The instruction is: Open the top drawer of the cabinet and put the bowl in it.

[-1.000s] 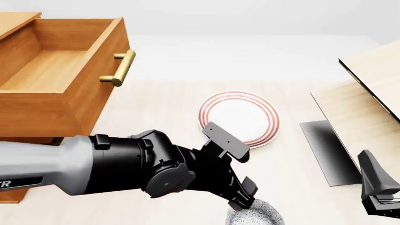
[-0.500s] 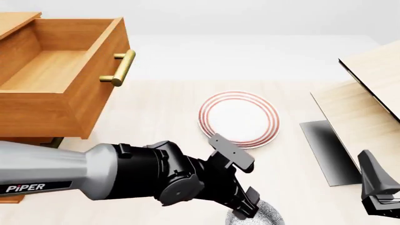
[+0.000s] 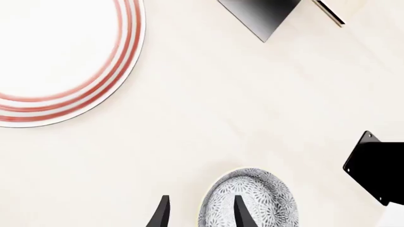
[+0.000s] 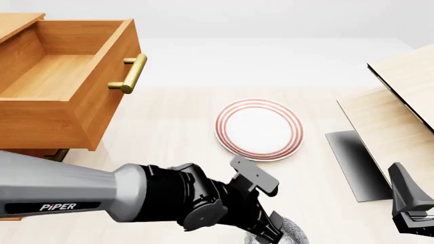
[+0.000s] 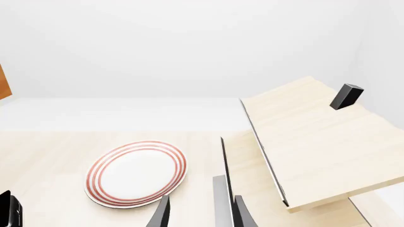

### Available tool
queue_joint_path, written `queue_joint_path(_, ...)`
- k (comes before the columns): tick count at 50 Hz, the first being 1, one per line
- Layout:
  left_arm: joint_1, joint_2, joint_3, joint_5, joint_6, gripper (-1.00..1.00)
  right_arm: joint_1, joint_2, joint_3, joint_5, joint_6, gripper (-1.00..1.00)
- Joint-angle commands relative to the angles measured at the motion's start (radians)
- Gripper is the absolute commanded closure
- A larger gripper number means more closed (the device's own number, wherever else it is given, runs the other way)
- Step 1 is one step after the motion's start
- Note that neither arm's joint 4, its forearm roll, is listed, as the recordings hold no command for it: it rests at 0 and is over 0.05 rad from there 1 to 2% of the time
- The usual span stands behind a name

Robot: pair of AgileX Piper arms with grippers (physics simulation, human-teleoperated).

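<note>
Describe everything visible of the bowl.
The bowl is small, round and deep, white with a dense blue-grey floral speckle and a pale rim; it looks ceramic. It sits upright on the light table, at the near edge, apart from the red-ringed plate. The left claw is over its rim, one finger inside and the other outside. Contact cannot be told. The front view shows only a sliver.

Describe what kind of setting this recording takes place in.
Likely a simulated tabletop test scene, kitchen-flavoured rather than a real room: a pale table against a blank white backdrop, a wooden cabinet with its top drawer open, and a speckled bowl near a red-ringed plate.
</note>
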Motion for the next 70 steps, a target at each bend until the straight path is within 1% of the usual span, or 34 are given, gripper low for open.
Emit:
queue_joint_path(1,-0.009,0.030,-0.001,-0.019,-0.021,-1.00,0.000,-0.008,0.001,0.007,0.000,-1.00)
queue_joint_path(9,-0.010,0.050,0.004,-0.031,-0.029,-1.00,0.000,-0.008,0.001,0.007,0.000,-1.00)
queue_joint_path(16,-0.028,0.078,-0.016,-0.032,-0.044,-1.00,0.000,-0.008,0.001,0.007,0.000,-1.00)
queue_joint_path(18,-0.022,0.077,-0.008,-0.036,-0.038,-1.00,0.000,-0.008,0.001,0.007,0.000,-1.00)
queue_joint_path(19,-0.030,0.085,-0.016,-0.035,-0.049,-1.00,0.000,-0.009,0.001,0.007,0.000,-1.00)
queue_joint_path(21,-0.027,0.087,-0.015,-0.035,-0.043,-1.00,0.000,-0.008,0.001,0.007,0.000,-1.00)
queue_joint_path(22,-0.033,0.092,-0.020,-0.035,-0.052,-1.00,0.000,-0.008,0.001,0.007,0.000,-1.00)
queue_joint_path(30,-0.026,0.089,-0.004,-0.046,-0.053,-1.00,0.000,-0.009,0.001,0.007,0.001,-1.00)
queue_joint_path(45,-0.041,0.121,-0.023,-0.046,-0.064,-1.00,0.000,-0.008,0.001,0.007,0.000,-1.00)
queue_joint_path(47,-0.034,0.116,-0.017,-0.046,-0.056,-1.00,0.000,-0.009,0.001,0.007,0.001,-1.00)
queue_joint_path(48,-0.031,0.113,-0.012,-0.048,-0.054,1.00,0.000,-0.008,0.001,0.007,0.001,-1.00)
queue_joint_path(53,-0.014,0.083,0.014,-0.056,-0.044,1.00,0.000,-0.008,0.001,0.007,0.000,-1.00)
queue_joint_path(62,-0.014,0.048,0.019,-0.059,-0.044,1.00,0.000,-0.009,0.001,0.007,0.000,-1.00)
queue_joint_path(68,0.000,0.005,0.039,-0.063,-0.034,1.00,0.000,-0.009,0.001,0.007,0.000,-1.00)
queue_joint_path(70,0.012,-0.005,0.049,-0.063,-0.021,1.00,0.000,-0.008,0.001,0.007,0.000,-1.00)
